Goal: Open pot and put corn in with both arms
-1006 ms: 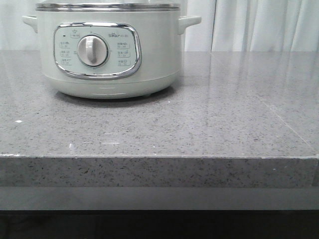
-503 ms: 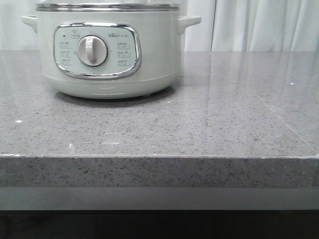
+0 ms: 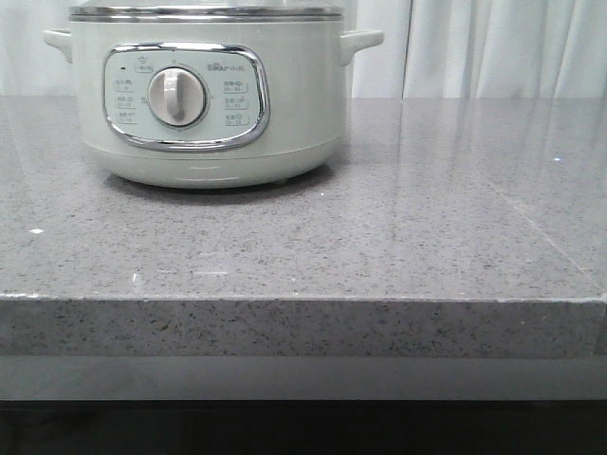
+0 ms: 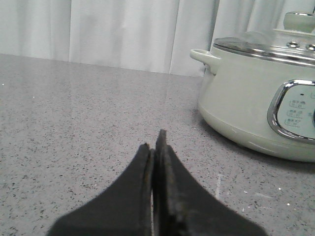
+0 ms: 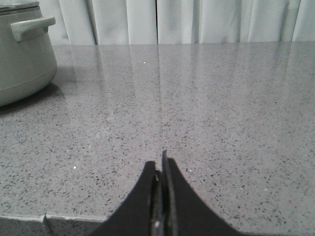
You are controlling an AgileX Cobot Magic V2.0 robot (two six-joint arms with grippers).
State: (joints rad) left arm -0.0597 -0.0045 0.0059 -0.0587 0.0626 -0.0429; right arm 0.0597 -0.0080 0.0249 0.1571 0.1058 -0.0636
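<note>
The pale mint-white pot [image 3: 209, 142] stands at the back left of the grey counter, its metal-rimmed lid [image 3: 204, 12] on it and its dial panel facing me. In the left wrist view the pot [image 4: 251, 103] shows with its lid [image 4: 268, 46] and lid knob [image 4: 299, 20]; my left gripper [image 4: 153, 142] is shut and empty, low over the counter, apart from the pot. In the right wrist view a pot handle [image 5: 33, 25] shows to one side; my right gripper [image 5: 158, 164] is shut and empty near the counter's front edge. The corn is out of view. Neither gripper shows in the front view.
The grey speckled counter [image 3: 398, 227] ends in a thick front edge [image 3: 303, 327]. White curtains [image 3: 493, 47] hang behind it.
</note>
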